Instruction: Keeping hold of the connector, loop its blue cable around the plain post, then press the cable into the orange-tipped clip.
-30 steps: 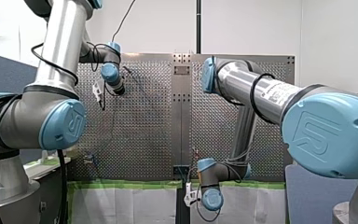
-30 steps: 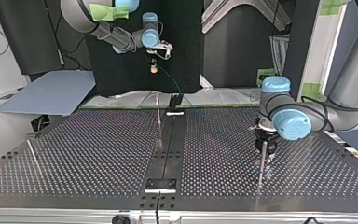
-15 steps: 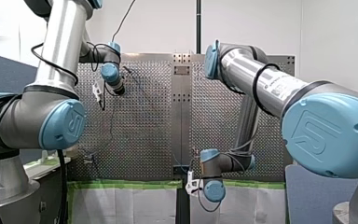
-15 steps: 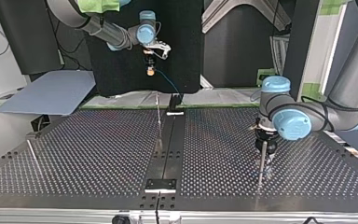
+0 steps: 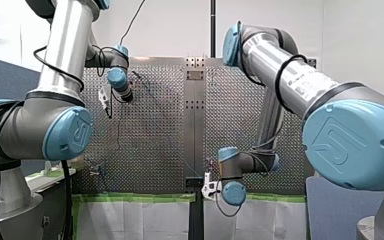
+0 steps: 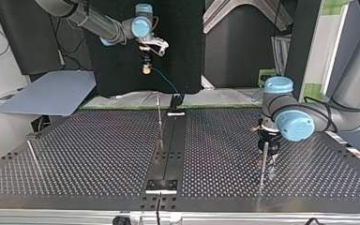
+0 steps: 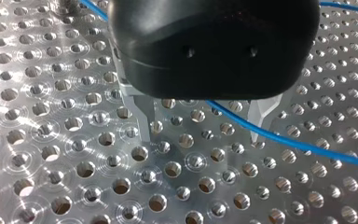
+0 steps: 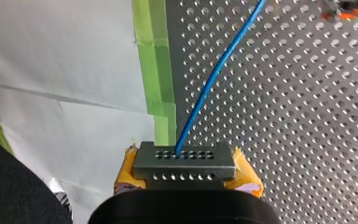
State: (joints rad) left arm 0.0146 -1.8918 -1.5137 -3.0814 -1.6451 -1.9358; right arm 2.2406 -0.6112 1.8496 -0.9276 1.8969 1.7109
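Note:
My right gripper [image 8: 185, 173] is shut on a grey connector block [image 8: 184, 161], which sits between its yellow pads [image 8: 127, 170]. The blue cable [image 8: 214, 74] leaves the connector and runs out over the perforated table [image 8: 284, 116]. An orange-tipped clip [image 8: 352, 10] shows far ahead of that gripper. In the top view my right gripper [image 6: 146, 64] holds the connector [image 6: 146, 71] high behind the table's far edge. My left gripper [image 7: 203, 128] is open, its metal fingers [image 7: 144, 123] low over the plate, and the cable [image 7: 289, 142] passes between them. It hovers beside a plain post [image 6: 262, 166].
A slim post [image 6: 159, 117] and a black fixture [image 6: 176, 101] stand by the table's centre strip [image 6: 168, 145]. Another thin post [image 6: 30, 152] lies at the top view's left. Green tape [image 8: 156, 56] lines the table's edge, with a grey-blue board [image 6: 51, 91] beyond.
My right arm has raised the connector and carried it toward the top view's left, and the cable has followed. My left arm has stayed by its post.

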